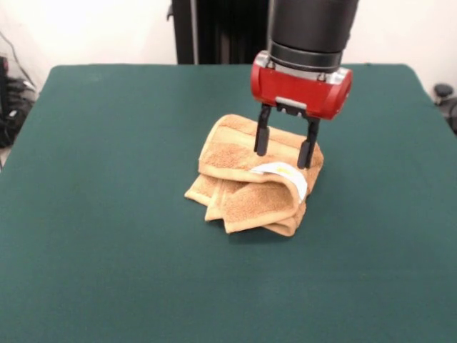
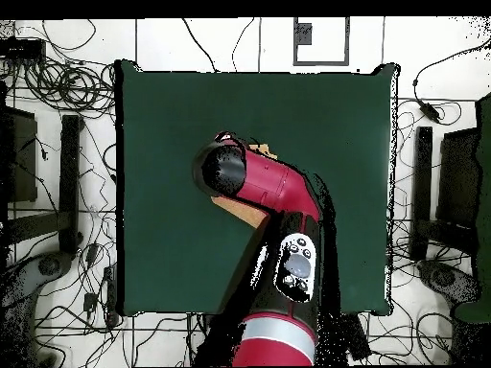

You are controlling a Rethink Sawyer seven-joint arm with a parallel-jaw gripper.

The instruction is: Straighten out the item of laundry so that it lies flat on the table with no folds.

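Note:
The item of laundry [image 1: 243, 193] is an orange-tan terry towel, bunched in several folded layers near the middle of the dark green table [image 1: 107, 214], with a white tag [image 1: 282, 173] turned up on its right side. My gripper [image 1: 284, 148] hangs straight down over the towel's far right part, open, its two black fingers [image 1: 261, 136] spread apart with tips well above the top layer. In the overhead view the arm [image 2: 264, 187] covers most of the towel; only small tan slivers [image 2: 240, 209] show beside it.
Green table surface surrounds the towel on every side. Beyond the table's edges [image 2: 120, 192], cables and dark equipment lie on the white floor [image 2: 58, 144].

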